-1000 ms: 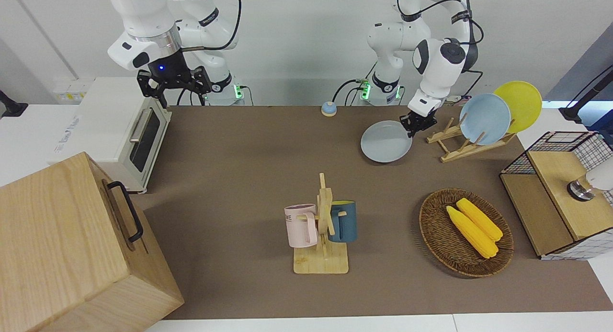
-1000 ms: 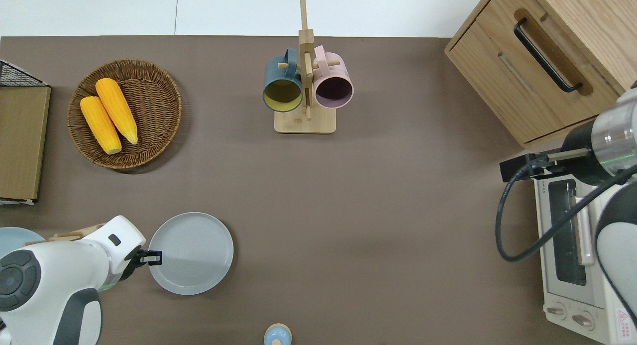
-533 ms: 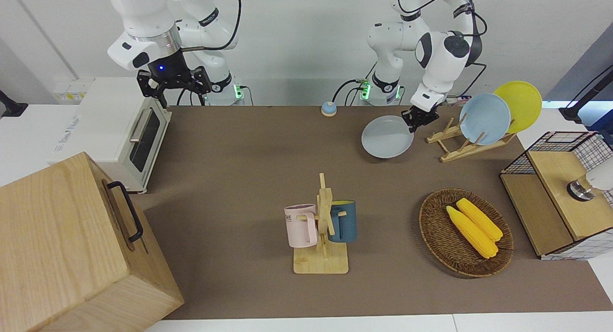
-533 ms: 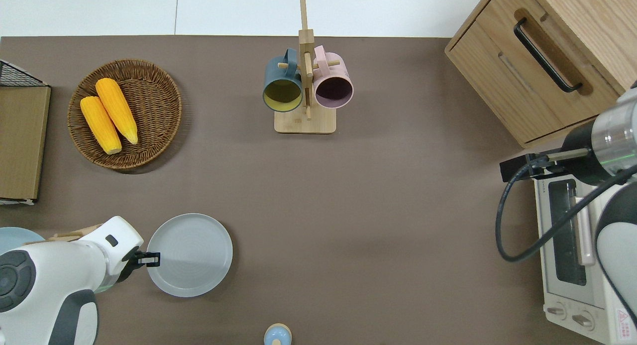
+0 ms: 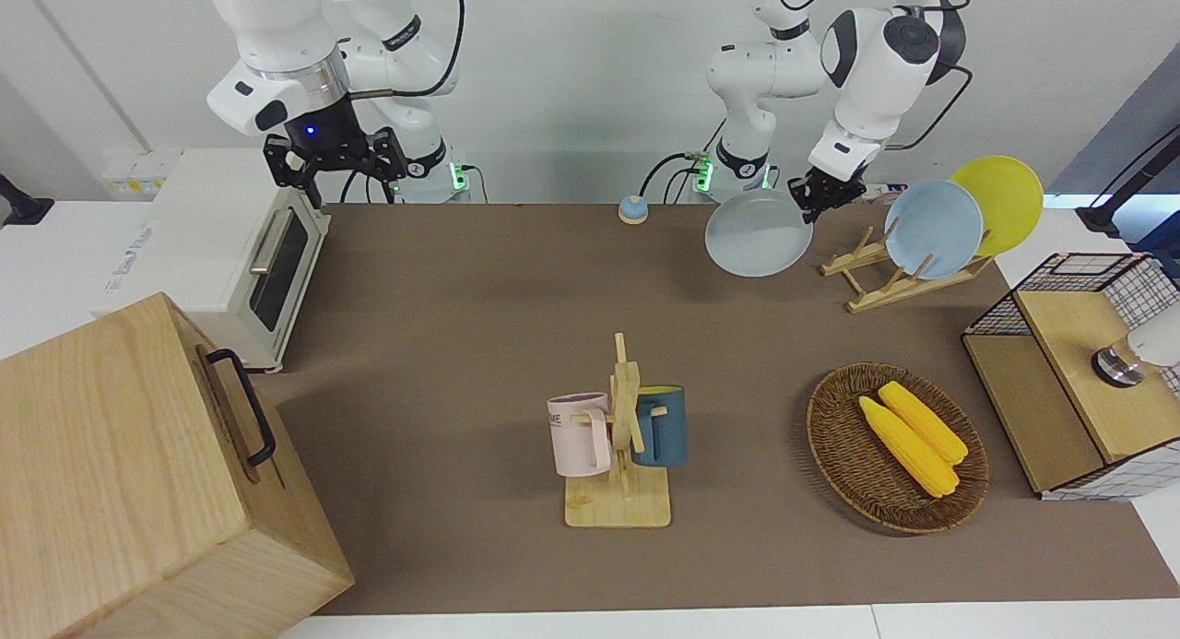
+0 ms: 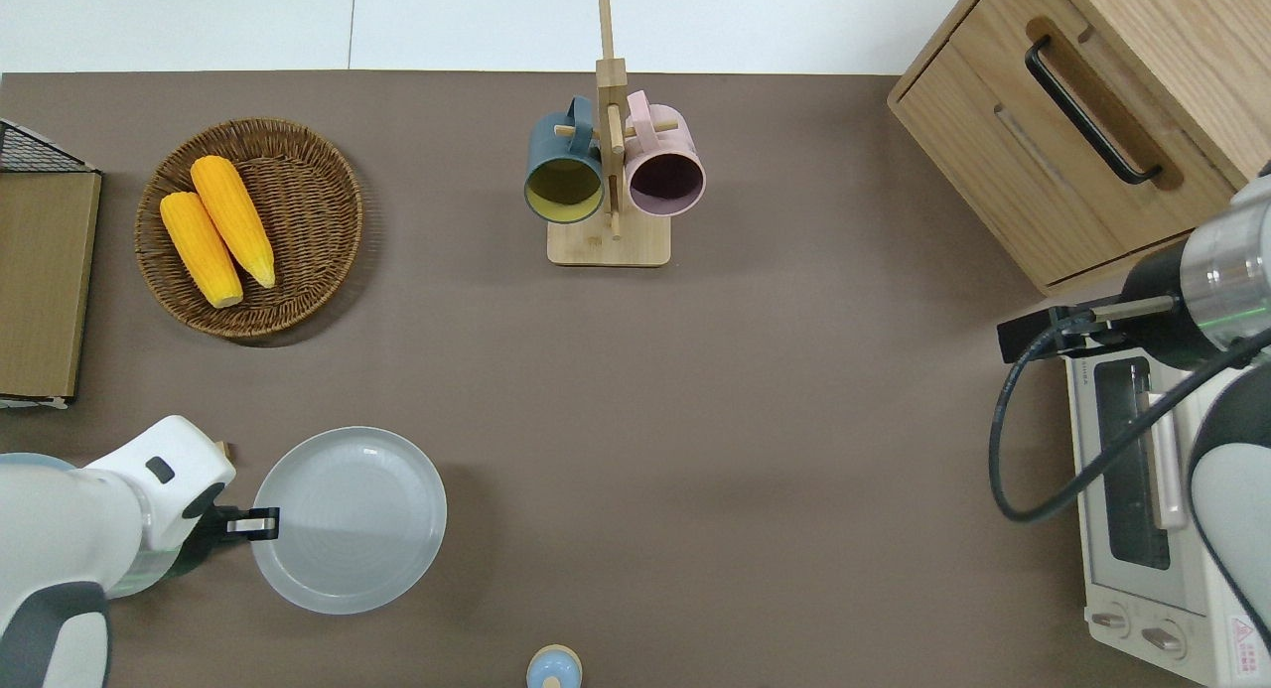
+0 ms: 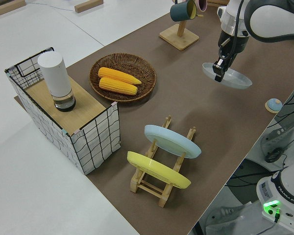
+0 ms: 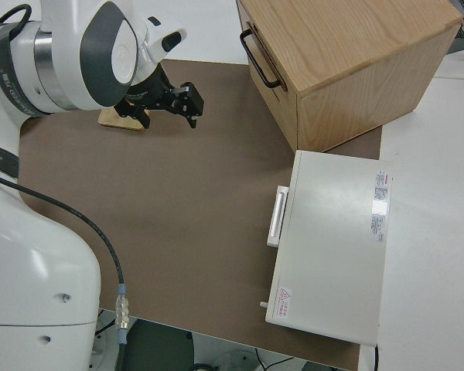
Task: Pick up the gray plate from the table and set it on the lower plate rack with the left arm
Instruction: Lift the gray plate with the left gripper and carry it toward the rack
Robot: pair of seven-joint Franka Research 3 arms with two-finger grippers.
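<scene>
My left gripper (image 5: pixel 815 199) (image 6: pixel 252 522) (image 7: pixel 218 73) is shut on the rim of the gray plate (image 5: pixel 758 234) (image 6: pixel 348 519) (image 7: pixel 229 78). The plate hangs roughly level in the air, over the table (image 5: pixel 461 298) beside the lower plate rack (image 5: pixel 872 288) (image 7: pixel 150 183). A light blue plate (image 5: pixel 933 229) (image 7: pixel 171 141) and a yellow plate (image 5: pixel 1000 201) (image 7: pixel 157 170) lean in the rack's slots. In the overhead view my left arm hides most of the rack. My right gripper (image 5: pixel 336 165) (image 8: pixel 188 101) is parked and open.
A mug stand (image 5: pixel 622 445) with a pink and a blue mug is mid-table. A wicker basket (image 5: pixel 897 448) with corn and a wire crate (image 5: pixel 1069 372) sit at the left arm's end. A toaster oven (image 5: pixel 230 252) and wooden cabinet (image 5: pixel 138 473) stand at the right arm's end.
The gray plate has risen off the table in my left gripper and shifted toward the left arm's end. The right arm has not moved.
</scene>
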